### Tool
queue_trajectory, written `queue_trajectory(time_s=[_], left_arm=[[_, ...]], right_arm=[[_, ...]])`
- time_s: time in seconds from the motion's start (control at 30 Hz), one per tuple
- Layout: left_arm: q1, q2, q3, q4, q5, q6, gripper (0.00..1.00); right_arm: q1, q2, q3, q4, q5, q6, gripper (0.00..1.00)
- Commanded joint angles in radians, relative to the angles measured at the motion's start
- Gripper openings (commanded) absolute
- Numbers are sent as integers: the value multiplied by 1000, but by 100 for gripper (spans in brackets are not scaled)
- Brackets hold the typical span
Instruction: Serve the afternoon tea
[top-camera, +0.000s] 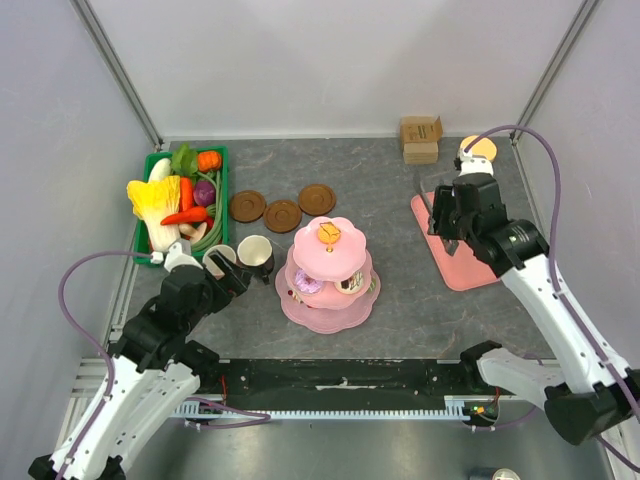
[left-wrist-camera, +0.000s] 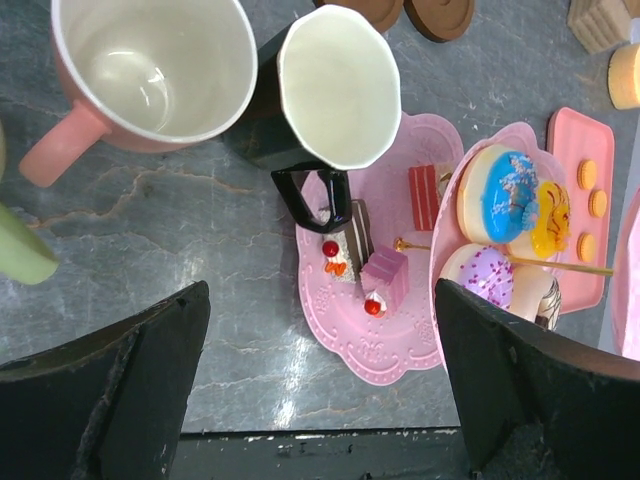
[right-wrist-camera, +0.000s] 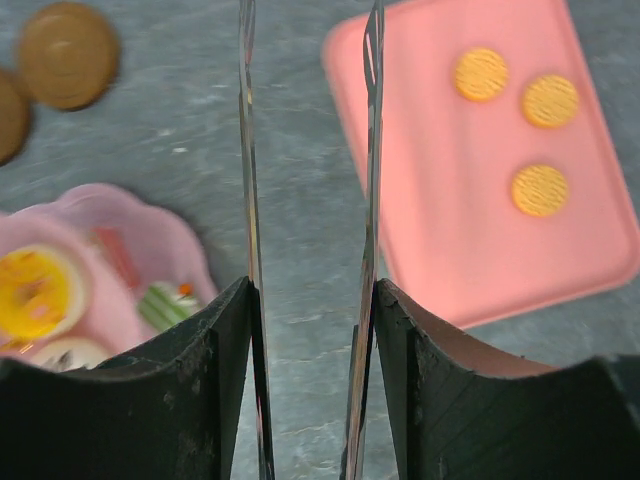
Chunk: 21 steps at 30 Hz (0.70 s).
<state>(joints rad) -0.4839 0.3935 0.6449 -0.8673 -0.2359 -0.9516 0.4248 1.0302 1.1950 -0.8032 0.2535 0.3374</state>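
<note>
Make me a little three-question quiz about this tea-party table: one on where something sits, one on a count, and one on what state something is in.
1. Where do the orange biscuits lie?
A) on a blue plate
B) on the pink tray
C) in a glass bowl

2. How many brown saucers are out?
A) three
B) one
C) six

3. The pink mug is:
A) full of tea
B) covered with a lid
C) empty

Answers:
1 B, as the right wrist view shows all three biscuits on the tray.
2 A, as the top view shows three saucers side by side.
3 C, as the left wrist view shows its bare inside.
</note>
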Motion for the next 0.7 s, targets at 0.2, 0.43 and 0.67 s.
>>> queue_trajectory(time_s=[0.2, 0.43, 0.67], left_arm=[[2, 133, -36, 206, 12, 37, 99], [2, 208, -42, 240, 1, 62, 99], [2, 211, -48, 248, -9, 65, 99]], right_arm=[[-164, 136, -112, 61, 112, 21, 57], [-202, 209, -153, 81, 153, 46, 58], [-216, 260, -179, 99, 179, 58, 59]])
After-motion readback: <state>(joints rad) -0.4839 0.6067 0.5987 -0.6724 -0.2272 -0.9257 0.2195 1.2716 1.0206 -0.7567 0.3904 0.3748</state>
